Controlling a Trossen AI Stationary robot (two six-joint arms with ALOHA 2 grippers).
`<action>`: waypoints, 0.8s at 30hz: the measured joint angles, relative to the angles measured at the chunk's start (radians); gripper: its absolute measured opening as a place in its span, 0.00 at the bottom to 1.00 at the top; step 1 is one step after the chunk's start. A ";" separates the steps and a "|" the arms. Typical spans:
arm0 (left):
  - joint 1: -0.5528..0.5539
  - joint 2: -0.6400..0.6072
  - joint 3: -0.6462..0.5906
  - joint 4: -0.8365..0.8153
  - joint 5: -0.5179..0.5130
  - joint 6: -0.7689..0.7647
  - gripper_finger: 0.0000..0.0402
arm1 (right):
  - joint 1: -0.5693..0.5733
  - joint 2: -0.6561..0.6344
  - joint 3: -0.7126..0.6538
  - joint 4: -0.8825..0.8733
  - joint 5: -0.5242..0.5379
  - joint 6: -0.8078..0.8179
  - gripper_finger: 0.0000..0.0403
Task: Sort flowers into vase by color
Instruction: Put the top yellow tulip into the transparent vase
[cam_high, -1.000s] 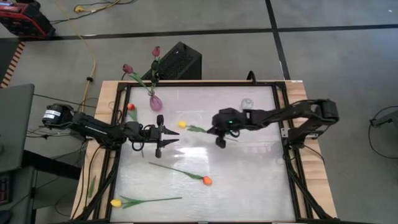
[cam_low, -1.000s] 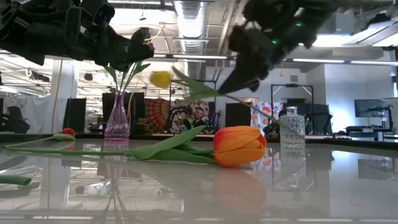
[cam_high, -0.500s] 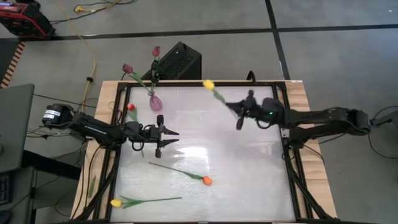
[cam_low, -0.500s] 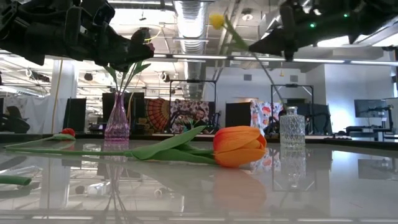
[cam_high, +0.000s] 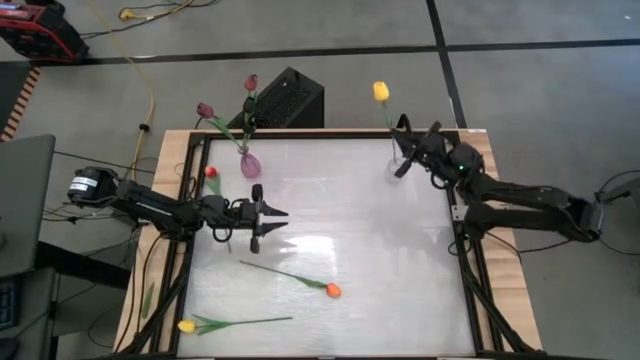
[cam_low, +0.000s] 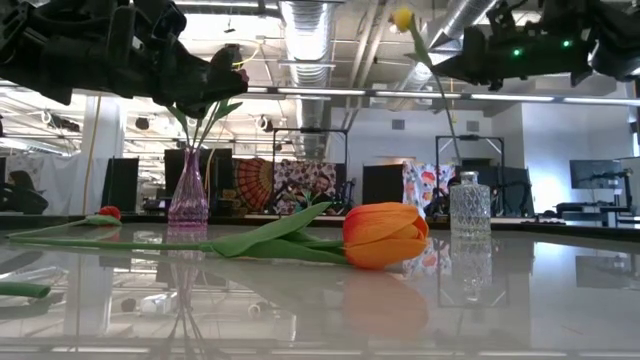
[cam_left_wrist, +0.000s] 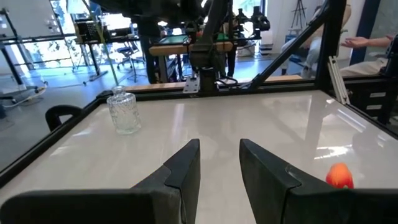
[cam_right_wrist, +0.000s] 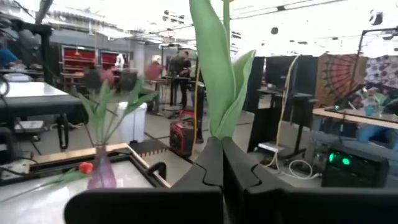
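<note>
At the left of the high view, the left pincer (cam_high: 268, 221) is waiting over the worktop (cam_high: 380, 280), its fingers spread and gripping nothing. Above it, near the upper-left corner of the worktop, the pink vase (cam_high: 249, 164) is already carrying two maroon tulips (cam_high: 205, 110). A red tulip (cam_high: 211, 172) is lying just left of that vase, an orange tulip (cam_high: 331, 290) is resting at lower centre, and a second yellow tulip (cam_high: 186, 326) is lying at the lower left.

Toward the upper right, the right pincer (cam_high: 409, 150) is pinching the stem of the yellow tulip (cam_high: 380, 92), fingers closed tight on it in the wrist view. The stem is standing nearly upright, head at the top, and its lower end is running down toward the mouth of the clear glass vase (cam_low: 468, 208), directly beneath the pincer; whether the tip is already inside, I cannot tell. The right arm is reaching in from the right edge, held high toward that corner. The coming move probably calls for a straight lowering along the stem's axis.
</note>
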 joint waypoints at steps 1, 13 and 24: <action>0.000 0.000 0.000 0.001 -0.003 -0.007 0.25 | -0.015 0.001 0.000 -0.002 -0.013 0.001 0.04; 0.000 0.000 0.000 0.003 -0.078 -0.051 0.25 | -0.097 -0.020 0.000 -0.063 -0.090 -0.021 0.04; 0.000 0.000 0.000 0.003 -0.113 -0.073 0.25 | -0.115 -0.018 0.000 -0.181 -0.092 -0.032 0.04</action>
